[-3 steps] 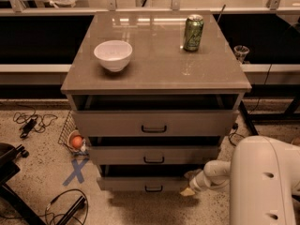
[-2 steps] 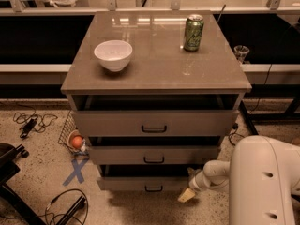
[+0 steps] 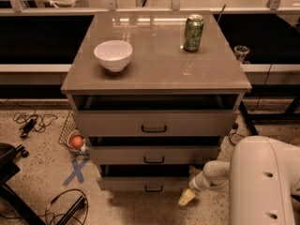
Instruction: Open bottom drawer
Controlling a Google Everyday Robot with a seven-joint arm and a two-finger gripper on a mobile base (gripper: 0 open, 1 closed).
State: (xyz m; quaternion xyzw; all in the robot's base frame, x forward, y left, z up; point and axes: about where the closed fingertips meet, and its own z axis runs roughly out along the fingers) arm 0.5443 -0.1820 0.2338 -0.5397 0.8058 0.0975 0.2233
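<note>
At the far left, a tangle of cables [image 3: 29,122] is seen on the speckled floor, and one blue cross [image 3: 75,171] is marked on it nearer the cabinet. One orange ball [image 3: 76,141] is lodged just beside the cabinet's left side. One cabinet [image 3: 154,74] is counted, and on its top are set one white bowl [image 3: 113,55] to the left and one green can [image 3: 193,33] to the right, both upright and well apart. Three drawers are counted, each fitted with one black handle and each shown with a dark gap above its front panel. The bottom drawer [image 3: 126,183] is found lowest, near the floor, with its handle [image 3: 153,188] at the middle of the panel. One gripper [image 3: 186,198] is seen to the right of that handle, clear of it, just off the drawer's right end and slightly lower, close to the floor. The gripper is spread wide, and nothing can be made out in it. The white arm [image 3: 262,182] is seen at the lower right.
</note>
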